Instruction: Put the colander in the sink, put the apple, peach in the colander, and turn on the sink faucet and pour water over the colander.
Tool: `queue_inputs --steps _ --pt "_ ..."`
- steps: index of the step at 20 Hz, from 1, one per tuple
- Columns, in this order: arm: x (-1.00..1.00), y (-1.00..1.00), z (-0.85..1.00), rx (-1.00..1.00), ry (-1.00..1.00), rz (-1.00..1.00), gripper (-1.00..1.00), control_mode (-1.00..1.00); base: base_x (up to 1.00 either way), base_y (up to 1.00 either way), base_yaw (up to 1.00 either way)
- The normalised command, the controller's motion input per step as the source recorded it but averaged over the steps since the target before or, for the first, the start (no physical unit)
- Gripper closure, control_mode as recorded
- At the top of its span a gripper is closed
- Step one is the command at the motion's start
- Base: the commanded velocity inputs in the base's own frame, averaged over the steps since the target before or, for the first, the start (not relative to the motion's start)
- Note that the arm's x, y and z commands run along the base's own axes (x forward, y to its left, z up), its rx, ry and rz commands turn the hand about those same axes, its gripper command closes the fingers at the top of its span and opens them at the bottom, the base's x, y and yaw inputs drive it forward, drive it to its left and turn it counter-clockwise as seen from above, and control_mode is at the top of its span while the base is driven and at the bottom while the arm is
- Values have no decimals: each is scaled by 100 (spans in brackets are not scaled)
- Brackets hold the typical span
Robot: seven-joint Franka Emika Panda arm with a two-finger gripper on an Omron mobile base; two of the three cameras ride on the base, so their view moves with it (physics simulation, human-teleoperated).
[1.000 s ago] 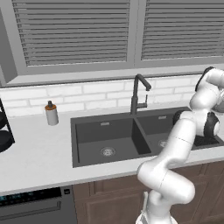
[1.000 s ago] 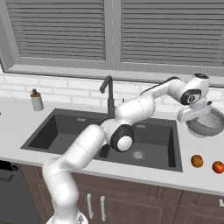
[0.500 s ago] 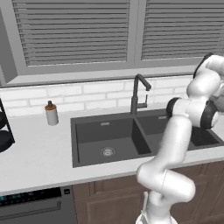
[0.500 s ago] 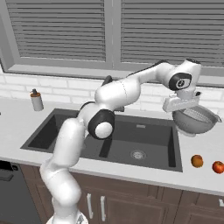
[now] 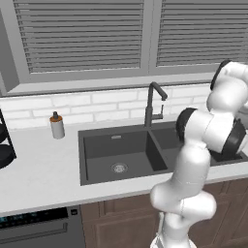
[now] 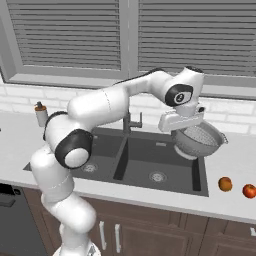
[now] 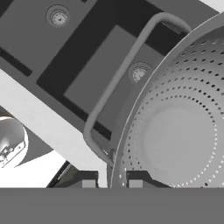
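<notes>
The gripper (image 7: 112,183) pinches the rim of the colander (image 6: 198,140), holding it in the air above the right end of the dark sink (image 6: 145,172); an apple (image 6: 249,190) and peach (image 6: 225,184) wait on the counter (image 6: 235,205), the faucet (image 6: 128,121) behind.

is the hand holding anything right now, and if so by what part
Yes. The hand is shut on the colander, pinching its rim beside the wire loop handle, and carries it tilted in the air above the sink.
</notes>
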Motion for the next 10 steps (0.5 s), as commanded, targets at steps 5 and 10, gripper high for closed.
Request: queue_inputs --steps 5,10 --pt "-64 100 27 -6 -21 1 100 -100 0 0 0" --pt "-26 100 46 -3 -12 0 100 -100 0 0 0"
